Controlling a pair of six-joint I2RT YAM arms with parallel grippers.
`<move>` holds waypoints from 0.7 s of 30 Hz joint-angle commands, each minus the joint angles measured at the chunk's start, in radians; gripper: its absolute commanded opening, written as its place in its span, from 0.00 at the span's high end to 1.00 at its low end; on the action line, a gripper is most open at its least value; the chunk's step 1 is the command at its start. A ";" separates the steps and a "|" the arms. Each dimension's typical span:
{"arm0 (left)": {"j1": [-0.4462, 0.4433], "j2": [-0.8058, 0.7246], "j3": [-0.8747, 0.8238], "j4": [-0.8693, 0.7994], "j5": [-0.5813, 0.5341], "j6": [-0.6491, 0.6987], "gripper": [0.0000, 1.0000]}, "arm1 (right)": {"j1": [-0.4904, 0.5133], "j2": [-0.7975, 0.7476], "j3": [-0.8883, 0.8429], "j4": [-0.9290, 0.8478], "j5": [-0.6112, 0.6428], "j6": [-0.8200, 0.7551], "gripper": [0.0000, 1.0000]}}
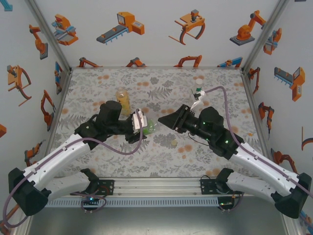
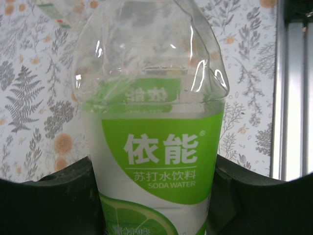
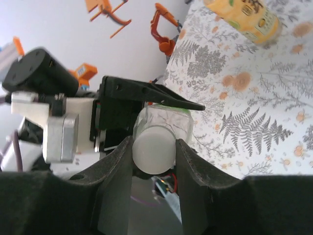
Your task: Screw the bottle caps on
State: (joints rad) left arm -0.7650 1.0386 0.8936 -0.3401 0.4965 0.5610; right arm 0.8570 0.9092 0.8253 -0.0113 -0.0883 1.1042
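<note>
Top external view gives me the flowered table (image 1: 98, 156) with both arms reaching in toward its middle, their claws nearly meeting nose to nose. My left gripper (image 1: 141, 122) is clamped on the clear soda bottle (image 2: 156, 147). On the left wrist camera the dark fingers (image 2: 54, 200) press against both sides of its green-and-white label, and the crinkled clear upper part rises above them. The bottle's mouth points across at my right gripper (image 1: 165, 120).

An amber bottle (image 1: 122, 98) stands upright just behind the left claw, well apart from the action. A third small bottle (image 1: 198, 89) stands toward the far right of the table, beside the right arm's cable; I can't make out its detail from up here.

On the right wrist camera, the right claw's fingers (image 3: 117, 166) are closed on a white cap (image 3: 154, 155), which sits against the neck end of the soda bottle. Whether it has caught the thread I cannot tell.

A yellow-green cap (image 1: 173, 143) lies loose on the table, near the right claw.
</note>
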 commanded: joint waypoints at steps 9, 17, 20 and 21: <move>-0.017 0.004 0.038 0.055 0.064 0.011 1.00 | 0.004 0.035 0.071 -0.138 0.036 0.010 0.54; -0.019 0.009 0.043 0.032 0.152 0.042 1.00 | 0.002 -0.031 0.222 -0.269 0.015 -0.394 0.32; -0.019 0.017 0.051 0.009 0.211 0.058 1.00 | 0.002 -0.063 0.247 -0.301 -0.029 -0.580 0.32; -0.019 0.022 0.055 0.001 0.232 0.065 1.00 | 0.002 -0.076 0.245 -0.302 -0.058 -0.651 0.33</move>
State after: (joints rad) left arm -0.7795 1.0512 0.9051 -0.3286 0.6231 0.5877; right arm 0.8551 0.8726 1.0401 -0.2562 -0.0853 0.7273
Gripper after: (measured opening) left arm 0.547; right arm 0.677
